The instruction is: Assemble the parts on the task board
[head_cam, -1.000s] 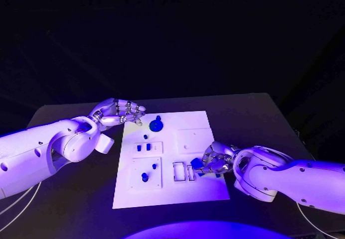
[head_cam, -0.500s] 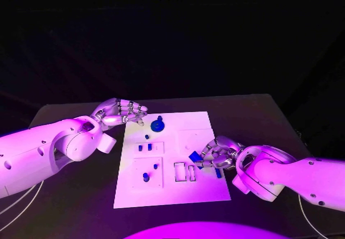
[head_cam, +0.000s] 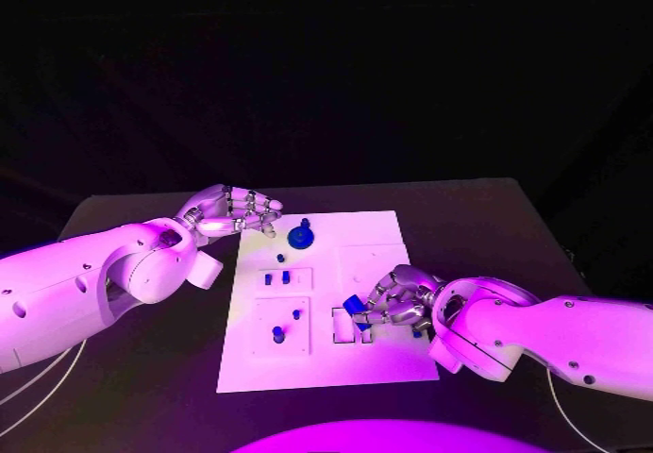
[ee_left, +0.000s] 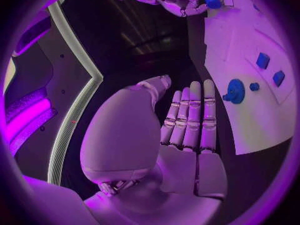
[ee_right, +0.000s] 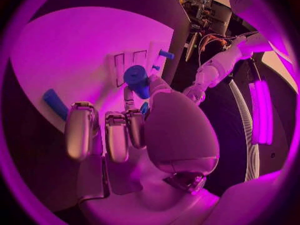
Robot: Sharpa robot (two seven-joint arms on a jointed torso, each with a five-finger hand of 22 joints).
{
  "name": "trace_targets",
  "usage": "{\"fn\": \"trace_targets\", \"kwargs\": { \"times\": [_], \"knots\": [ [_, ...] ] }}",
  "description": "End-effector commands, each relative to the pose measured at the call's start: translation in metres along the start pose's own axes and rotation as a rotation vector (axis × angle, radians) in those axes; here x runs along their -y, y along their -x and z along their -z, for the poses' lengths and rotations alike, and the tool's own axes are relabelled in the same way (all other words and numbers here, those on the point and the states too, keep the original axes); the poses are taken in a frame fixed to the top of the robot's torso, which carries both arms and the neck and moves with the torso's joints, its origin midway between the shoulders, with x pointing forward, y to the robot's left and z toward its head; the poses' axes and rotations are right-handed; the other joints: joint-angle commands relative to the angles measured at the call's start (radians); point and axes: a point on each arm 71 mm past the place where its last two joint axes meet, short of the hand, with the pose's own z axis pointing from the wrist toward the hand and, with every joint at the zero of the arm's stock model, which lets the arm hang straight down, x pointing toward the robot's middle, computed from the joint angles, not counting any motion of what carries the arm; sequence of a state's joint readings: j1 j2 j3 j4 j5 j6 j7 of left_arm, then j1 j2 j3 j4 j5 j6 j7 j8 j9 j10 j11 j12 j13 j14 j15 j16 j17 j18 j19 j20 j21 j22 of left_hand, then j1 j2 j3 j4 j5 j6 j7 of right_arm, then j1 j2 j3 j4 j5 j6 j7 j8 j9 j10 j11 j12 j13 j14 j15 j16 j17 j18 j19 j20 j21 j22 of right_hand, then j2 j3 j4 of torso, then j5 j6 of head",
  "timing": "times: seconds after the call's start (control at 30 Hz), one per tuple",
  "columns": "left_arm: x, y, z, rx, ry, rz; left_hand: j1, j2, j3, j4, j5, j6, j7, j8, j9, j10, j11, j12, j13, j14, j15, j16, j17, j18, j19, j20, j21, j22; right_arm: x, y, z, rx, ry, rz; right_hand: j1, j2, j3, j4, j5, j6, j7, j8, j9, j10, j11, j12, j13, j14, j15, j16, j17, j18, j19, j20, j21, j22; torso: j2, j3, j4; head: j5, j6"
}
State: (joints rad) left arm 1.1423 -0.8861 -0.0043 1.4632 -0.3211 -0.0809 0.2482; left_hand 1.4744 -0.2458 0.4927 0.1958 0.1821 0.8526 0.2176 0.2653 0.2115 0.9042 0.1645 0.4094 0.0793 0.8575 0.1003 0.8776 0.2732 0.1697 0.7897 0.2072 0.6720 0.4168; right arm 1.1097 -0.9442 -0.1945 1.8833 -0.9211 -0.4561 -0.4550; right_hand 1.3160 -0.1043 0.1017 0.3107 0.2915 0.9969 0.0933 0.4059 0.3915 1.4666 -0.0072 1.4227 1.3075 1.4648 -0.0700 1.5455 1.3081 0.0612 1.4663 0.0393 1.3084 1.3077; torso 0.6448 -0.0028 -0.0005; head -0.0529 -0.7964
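Note:
The white task board [head_cam: 375, 255] lies mid-table. My right hand [head_cam: 394, 304] grips a short blue part [head_cam: 354, 305] between thumb and fingers, just above the two narrow slots [head_cam: 350, 327]; the right wrist view shows that blue part [ee_right: 136, 80] over the slots [ee_right: 131, 65]. A blue bar [ee_right: 55, 104] lies on the board beside the fingers. My left hand [head_cam: 231, 209] rests at the board's far left corner, holding nothing, its fingers [ee_left: 190, 115] side by side. A round blue part [head_cam: 299, 238] stands near it.
Two small blue pieces [head_cam: 279, 278] sit in a pocket on the board's left half, and another blue piece [head_cam: 277, 332] stands in the nearer pocket. Bare black table [head_cam: 504, 226] lies around the board.
My right hand has carried the blue part a little left and down, toward the slots. The left hand has stayed where it was.

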Motion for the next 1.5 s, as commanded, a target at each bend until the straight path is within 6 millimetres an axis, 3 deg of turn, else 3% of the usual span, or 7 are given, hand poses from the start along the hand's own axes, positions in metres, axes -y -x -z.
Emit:
{"fn": "trace_targets", "kwargs": {
  "times": [0.03, 0.2, 0.73, 1.0, 1.07, 1.23, 1.5],
  "knots": [
    [0.002, -0.003, -0.001, -0.016, -0.012, 0.010, -0.005, 0.003, -0.007, -0.001, 0.005, -0.008, 0.005, -0.001, -0.001, -0.006, 0.001, 0.005, -0.002, 0.000, 0.007, -0.004, -0.001, 0.012, 0.009, 0.002, -0.007, -0.002, -0.001, -0.009, -0.002, -0.076, -0.013, 0.024, -0.044, 0.003, 0.031, -0.019, -0.032, 0.048, -0.033, 0.003, 0.033, 0.038, -0.008, 0.001, 0.126, 0.092, -0.006, 0.005, 0.192, -0.010, 0.027, -0.005, -0.008, 0.195, -0.001, 0.0004, -0.0005, 0.002, -0.001],
    [0.002, -0.002, 0.000, -0.015, -0.012, 0.010, -0.005, 0.003, -0.007, -0.001, 0.005, -0.008, 0.005, -0.001, -0.001, -0.006, 0.001, 0.005, -0.002, 0.000, 0.007, -0.004, -0.001, 0.012, 0.009, 0.002, -0.007, -0.002, -0.002, -0.012, -0.003, -0.084, -0.013, 0.042, -0.081, -0.001, 0.038, -0.019, -0.064, 0.055, -0.035, 0.006, 0.039, 0.042, -0.010, 0.005, 0.133, 0.092, -0.007, 0.005, 0.190, -0.010, 0.027, -0.007, -0.011, 0.194, 0.000, 0.0003, -0.0013, 0.005, -0.001],
    [0.002, -0.002, 0.000, -0.015, -0.012, 0.012, -0.005, 0.004, -0.006, -0.001, 0.005, -0.008, 0.005, -0.001, -0.001, -0.006, 0.001, 0.005, -0.002, 0.000, 0.007, -0.004, -0.001, 0.012, 0.010, 0.002, -0.008, -0.003, -0.004, -0.015, -0.013, -0.064, -0.010, 0.088, -0.110, -0.010, 0.039, -0.019, -0.080, 0.055, -0.035, 0.006, 0.044, 0.042, -0.009, 0.003, 0.134, 0.092, -0.007, 0.005, 0.191, -0.009, 0.026, -0.007, -0.014, 0.194, 0.001, 0.0010, -0.0008, 0.010, -0.004],
    [0.002, -0.001, 0.001, -0.015, -0.011, 0.012, -0.005, 0.004, -0.006, -0.001, 0.005, -0.008, 0.005, -0.001, -0.001, -0.006, 0.001, 0.005, -0.002, 0.000, 0.007, -0.004, -0.001, 0.012, 0.010, 0.002, -0.008, -0.003, -0.004, -0.017, -0.016, -0.050, -0.008, 0.093, -0.174, -0.049, 0.012, -0.017, -0.131, 0.056, -0.035, 0.009, 0.055, 0.041, -0.009, -0.003, 0.133, 0.092, -0.007, 0.004, 0.188, -0.008, 0.025, -0.006, -0.020, 0.192, -0.001, 0.0010, -0.0008, 0.012, -0.006],
    [0.002, -0.001, 0.001, -0.015, -0.010, 0.012, -0.005, 0.004, -0.006, -0.001, 0.005, -0.008, 0.005, -0.001, -0.001, -0.006, 0.001, 0.005, -0.002, 0.000, 0.007, -0.004, -0.001, 0.012, 0.010, 0.002, -0.008, -0.003, -0.004, -0.017, -0.016, -0.046, -0.007, 0.093, -0.210, -0.054, -0.027, -0.021, -0.085, 0.053, -0.036, 0.012, 0.063, 0.040, -0.009, -0.006, 0.133, 0.092, -0.007, 0.004, 0.188, -0.008, 0.025, -0.007, -0.022, 0.192, -0.001, 0.0008, -0.0009, 0.013, -0.006],
    [0.002, -0.001, 0.001, -0.014, -0.010, 0.012, -0.005, 0.004, -0.006, -0.001, 0.005, -0.009, 0.006, -0.001, -0.002, -0.007, 0.001, 0.005, -0.002, -0.001, 0.007, -0.004, -0.001, 0.012, 0.011, 0.002, -0.010, -0.004, -0.005, -0.017, -0.017, -0.037, -0.007, 0.093, -0.211, -0.056, -0.046, -0.019, -0.088, 0.051, -0.035, 0.013, 0.067, 0.039, -0.009, -0.009, 0.132, 0.091, -0.007, 0.003, 0.186, -0.007, 0.023, -0.007, -0.027, 0.191, 0.000, 0.0007, -0.0015, 0.014, -0.007],
    [0.001, -0.001, 0.001, -0.012, -0.010, 0.011, -0.005, 0.004, -0.006, -0.001, 0.005, -0.009, 0.006, -0.001, -0.002, -0.007, 0.001, 0.005, -0.002, -0.001, 0.007, -0.004, -0.001, 0.012, 0.011, 0.002, -0.010, -0.004, -0.006, -0.016, -0.017, -0.018, 0.007, 0.098, -0.254, -0.024, -0.206, -0.014, -0.214, 0.037, -0.033, 0.018, 0.090, 0.034, -0.007, -0.028, 0.125, 0.090, -0.005, 0.001, 0.181, -0.006, 0.021, -0.005, -0.039, 0.189, 0.000, 0.0009, -0.0012, 0.014, -0.005]
  ]
}}
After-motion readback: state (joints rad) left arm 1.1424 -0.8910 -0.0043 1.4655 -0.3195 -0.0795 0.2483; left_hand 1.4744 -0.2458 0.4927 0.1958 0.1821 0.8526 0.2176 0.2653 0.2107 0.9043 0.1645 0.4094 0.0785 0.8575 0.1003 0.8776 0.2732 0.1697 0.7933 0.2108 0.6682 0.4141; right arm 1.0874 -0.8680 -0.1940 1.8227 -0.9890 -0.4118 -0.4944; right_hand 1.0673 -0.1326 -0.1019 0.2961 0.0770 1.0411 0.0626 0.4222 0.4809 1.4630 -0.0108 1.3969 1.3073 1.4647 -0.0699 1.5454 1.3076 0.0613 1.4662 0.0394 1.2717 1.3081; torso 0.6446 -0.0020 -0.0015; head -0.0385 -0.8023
